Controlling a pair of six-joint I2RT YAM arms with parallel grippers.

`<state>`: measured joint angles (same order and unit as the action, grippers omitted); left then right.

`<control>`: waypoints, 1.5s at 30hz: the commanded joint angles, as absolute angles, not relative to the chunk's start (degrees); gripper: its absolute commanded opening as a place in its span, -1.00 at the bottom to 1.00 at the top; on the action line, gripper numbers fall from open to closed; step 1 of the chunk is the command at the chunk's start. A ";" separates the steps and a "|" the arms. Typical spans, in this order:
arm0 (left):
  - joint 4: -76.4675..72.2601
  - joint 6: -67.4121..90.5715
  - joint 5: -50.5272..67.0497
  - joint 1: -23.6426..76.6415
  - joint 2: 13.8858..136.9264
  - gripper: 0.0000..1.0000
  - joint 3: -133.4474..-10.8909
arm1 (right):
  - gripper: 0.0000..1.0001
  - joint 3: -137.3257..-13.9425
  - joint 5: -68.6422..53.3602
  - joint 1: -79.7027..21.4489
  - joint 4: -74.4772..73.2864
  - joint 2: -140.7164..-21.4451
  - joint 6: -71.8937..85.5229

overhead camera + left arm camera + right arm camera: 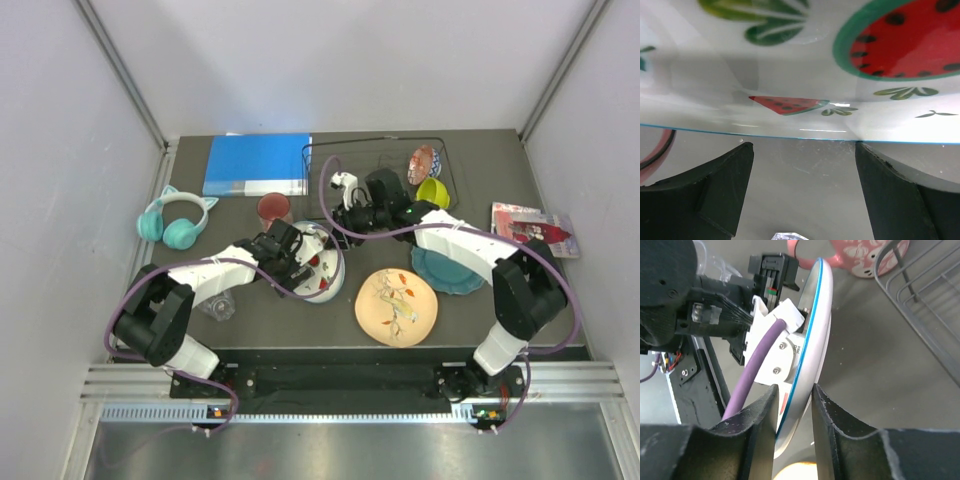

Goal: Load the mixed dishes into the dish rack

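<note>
The white plate (322, 262) with red-and-green marks stands on edge, tilted, mid-table. My right gripper (794, 387) straddles its blue rim (817, 315), jaws slightly apart, a thin gap at the left finger. My left gripper (802, 147) is open wide, its fingertips just short of the plate's rim and facing the painted face (790, 75). The black wire dish rack (375, 140) at the back holds the lime bowl (432, 190) and the red patterned bowl (424, 160). The peach plate (397, 306) and teal scalloped plate (447, 270) lie flat, front right. The red mug (273, 208) and clear glass (218, 305) stand on the left.
Teal cat-ear headphones (175, 222) lie far left and a blue book (257, 164) at the back left beside the rack. A red-and-white packet (532, 226) sits by the right wall. The right arm's forearm passes over the teal plate.
</note>
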<state>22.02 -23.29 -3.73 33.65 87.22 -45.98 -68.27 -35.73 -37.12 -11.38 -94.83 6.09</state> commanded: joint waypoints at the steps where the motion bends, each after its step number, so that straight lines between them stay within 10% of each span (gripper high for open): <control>1: 8.35 -20.04 0.53 35.16 92.20 0.75 -42.89 | -0.38 -67.85 -44.47 -42.89 -22.93 -98.79 4.31; 17: 7.29 -19.78 0.53 35.07 91.23 0.69 -42.27 | -0.78 -69.34 -49.30 -43.33 -21.27 -106.43 4.66; 27: 7.38 -18.63 0.53 34.80 91.58 -0.36 -43.24 | -0.67 -67.16 -48.43 -42.63 -22.68 -108.81 3.78; 33: 7.03 -18.28 0.53 34.80 91.58 -0.31 -43.15 | -0.74 -65.83 -47.72 -42.54 -21.97 -109.42 4.57; 35: 7.55 -18.02 -1.21 34.72 91.49 0.18 -43.68 | -0.85 -65.66 -47.29 -42.54 -21.80 -109.77 4.83; 38: 8.43 -17.67 -1.67 34.54 90.97 0.41 -44.38 | -1.00 -64.78 -46.06 -42.54 -21.36 -109.34 5.18; 45: 9.49 -17.67 -2.11 33.31 89.56 0.44 -44.38 | -1.00 -61.88 -44.04 -42.28 -18.73 -107.14 5.97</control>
<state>23.49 -19.88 -7.14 33.34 86.32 -45.50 -67.35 -34.17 -36.01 -8.58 -104.60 7.70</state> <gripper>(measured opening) 0.714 0.249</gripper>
